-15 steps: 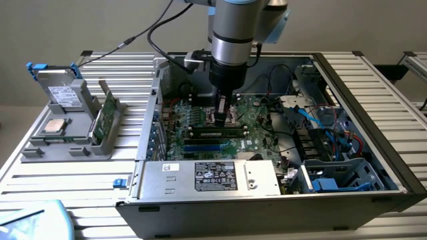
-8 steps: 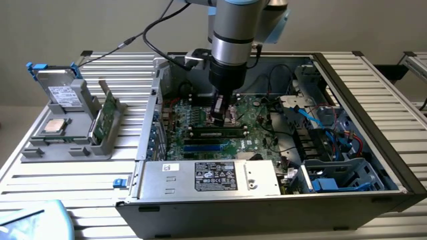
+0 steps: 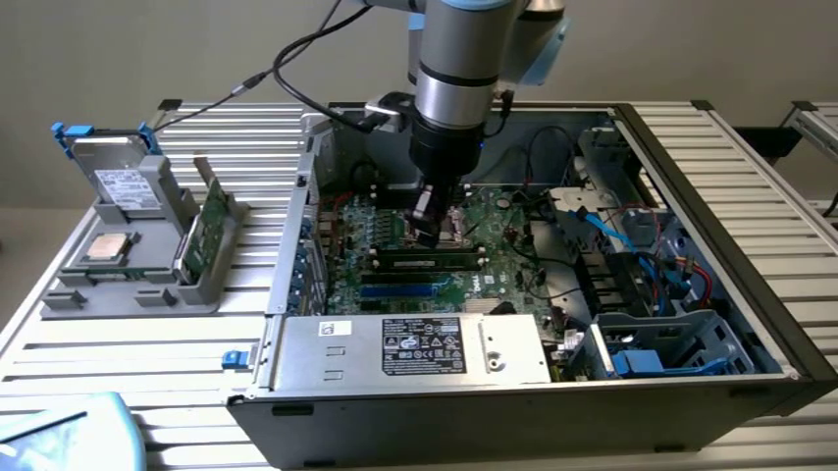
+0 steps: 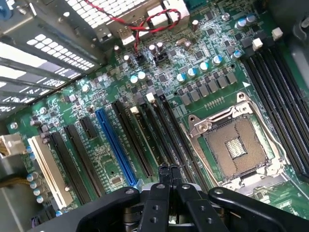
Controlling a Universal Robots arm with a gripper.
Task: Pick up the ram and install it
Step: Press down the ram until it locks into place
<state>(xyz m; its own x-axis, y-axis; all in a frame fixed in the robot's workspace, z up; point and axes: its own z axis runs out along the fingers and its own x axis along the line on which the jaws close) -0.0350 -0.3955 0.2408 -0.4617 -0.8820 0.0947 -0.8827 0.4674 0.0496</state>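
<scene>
The step in hand is judged to be the installing, not the picking up: the gripper point(image 3: 427, 228) is lowered inside the open computer case point(image 3: 772, 324), just above the motherboard point(image 3: 343, 285), and nothing is carried in it. In the wrist view the fingers point(image 4: 163, 180) are seen pressed together with no gap and no object between them, the gripper point(image 4: 169, 170) hanging over the long black slots that run between the blue slot point(image 4: 113, 145) and the empty processor socket point(image 4: 236, 145). The ram point(image 3: 426, 262) is taken to be the long narrow stick lying lengthwise in a slot on the board, just in front of the fingertips in the exterior view and between them and the metal power supply box point(image 3: 406, 348); contact between fingertips and stick cannot be made out. Whether the stick is pushed fully home, or whether the latches at its ends are closed, cannot be told. As a judgement, seating calls for pressure applied straight down on the upper edge of the stick, spread evenly so that neither end is tilted up, and kept clear of the socket and the small parts nearby. A broader green card point(image 3: 196, 240) is stood upright in the grey holder point(image 3: 78, 294) on the exterior view's left, well apart from the work.
</scene>
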